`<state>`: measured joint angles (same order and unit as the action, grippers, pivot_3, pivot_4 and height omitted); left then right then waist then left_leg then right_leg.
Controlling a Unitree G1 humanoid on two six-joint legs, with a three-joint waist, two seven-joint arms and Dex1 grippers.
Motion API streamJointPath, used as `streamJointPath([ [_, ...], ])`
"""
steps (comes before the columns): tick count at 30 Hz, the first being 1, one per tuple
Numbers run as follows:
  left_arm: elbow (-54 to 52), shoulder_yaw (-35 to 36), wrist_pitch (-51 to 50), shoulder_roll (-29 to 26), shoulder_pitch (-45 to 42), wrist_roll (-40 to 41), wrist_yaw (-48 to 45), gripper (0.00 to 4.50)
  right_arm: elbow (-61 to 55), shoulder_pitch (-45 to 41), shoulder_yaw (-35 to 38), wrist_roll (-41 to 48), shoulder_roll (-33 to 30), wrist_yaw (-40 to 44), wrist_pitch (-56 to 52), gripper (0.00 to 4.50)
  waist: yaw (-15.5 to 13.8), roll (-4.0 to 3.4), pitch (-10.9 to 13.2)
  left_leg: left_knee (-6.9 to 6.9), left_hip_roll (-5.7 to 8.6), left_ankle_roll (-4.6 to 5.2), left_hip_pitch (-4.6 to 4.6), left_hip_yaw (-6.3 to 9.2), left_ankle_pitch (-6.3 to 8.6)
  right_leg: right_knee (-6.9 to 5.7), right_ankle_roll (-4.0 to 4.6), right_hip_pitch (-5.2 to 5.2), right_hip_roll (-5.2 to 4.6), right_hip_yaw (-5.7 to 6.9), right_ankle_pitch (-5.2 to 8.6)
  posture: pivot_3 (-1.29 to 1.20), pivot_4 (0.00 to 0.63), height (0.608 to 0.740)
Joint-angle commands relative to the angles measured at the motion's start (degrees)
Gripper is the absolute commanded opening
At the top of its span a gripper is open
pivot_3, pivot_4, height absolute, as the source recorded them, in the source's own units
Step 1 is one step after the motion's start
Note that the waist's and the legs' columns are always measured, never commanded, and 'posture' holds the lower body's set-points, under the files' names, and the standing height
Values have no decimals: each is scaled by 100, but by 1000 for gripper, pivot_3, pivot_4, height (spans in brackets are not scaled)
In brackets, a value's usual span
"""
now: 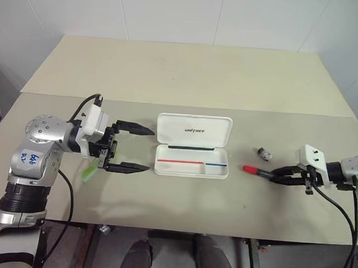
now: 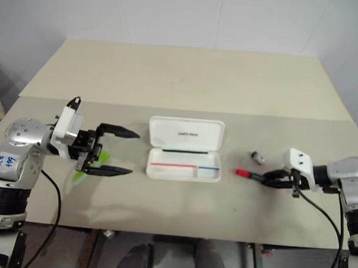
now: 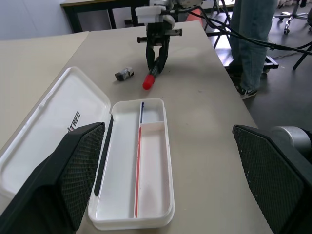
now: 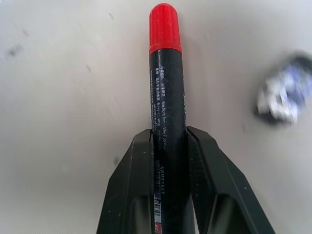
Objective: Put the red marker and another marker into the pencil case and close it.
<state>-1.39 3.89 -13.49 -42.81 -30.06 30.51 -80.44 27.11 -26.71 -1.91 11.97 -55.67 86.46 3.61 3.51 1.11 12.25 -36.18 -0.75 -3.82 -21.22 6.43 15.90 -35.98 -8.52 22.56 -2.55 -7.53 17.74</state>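
Right gripper (image 1: 279, 174) clamped on red marker (image 1: 252, 170), left gripper (image 1: 137, 148) wide apart, holding nothing, pencil case (image 1: 193, 146) lying open, tray bare

Green marker (image 1: 89, 170) partly hidden behind left tool (image 1: 135, 148); small object (image 4: 285, 92) blurred.

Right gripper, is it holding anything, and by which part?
The right gripper is shut on the red marker, gripping the black barrel; the red end sticks out beyond the fingertips.

L gripper (image 1: 141, 149) wide open, fingers level, pointing toward R side, arm bent at table's L. R gripper (image 1: 276, 173) clamped on red marker (image 4: 165, 73), pointing inward, angled slightly down.
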Motion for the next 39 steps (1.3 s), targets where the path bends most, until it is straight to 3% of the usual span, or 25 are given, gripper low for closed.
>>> streamJointPath([
  [1, -9, 114, 142, -127, 61, 0, -88, 4500, -951, -104, -28, 224, -108, 141, -683, 585, -12, 0, 0, 1, -2, 0, -1, 0, 0, 0, 1, 1, 1, 1, 1, 0, 150, 740],
  [11, 18, 289, 353, -240, 653, -95, 76, 4500, -2543, -853, -718, 50, 578, -510, -2123, 585, -26, 0, 1, 4, -1, -1, -5, 1, 0, 3, 3, 5, -1, 1, 2, 0, 150, 740],
  [17, -79, 375, 374, -206, 868, -103, 303, 4500, -2102, -1795, -1490, -537, 1648, -1008, -2267, 585, -1, 0, 2, 9, -4, -5, -11, 0, 1, 1, 5, 17, -1, 3, 3, 0, 150, 740],
  [24, -273, 429, 315, -222, 1031, -55, 467, 4500, -1518, -2445, -1821, -788, 2491, -1244, -2239, 585, -17, 0, 2, 13, -3, -14, -36, 1, 1, 1, 7, 45, -6, 5, 4, 0, 150, 740],
  [30, -419, 429, 244, -236, 1048, -2, 565, 4500, -1458, -2464, -1894, -794, 2549, -1044, -2279, 585, -30, 1, 1, 1, -1, -39, -105, 7, -12, -16, 4, 115, -9, 10, 2, 0, 150, 740],
  [36, -419, 446, 238, -243, 1021, -1, 572, 4500, -1389, -2487, -1833, -823, 2468, -975, -2217, 585, -2, 1, 1, 5, -1, -41, -103, 7, -13, -22, 5, 119, -6, 11, 3, 0, 150, 740],
  [39, -443, 414, 232, -220, 973, -6, 596, 4500, -1360, -2513, -1802, -817, 2449, -988, -2193, 1603, -2, 1, 1, 4, -2, -41, -101, 7, -13, -28, 6, 118, -5, 10, 3, 0, 150, 740],
])
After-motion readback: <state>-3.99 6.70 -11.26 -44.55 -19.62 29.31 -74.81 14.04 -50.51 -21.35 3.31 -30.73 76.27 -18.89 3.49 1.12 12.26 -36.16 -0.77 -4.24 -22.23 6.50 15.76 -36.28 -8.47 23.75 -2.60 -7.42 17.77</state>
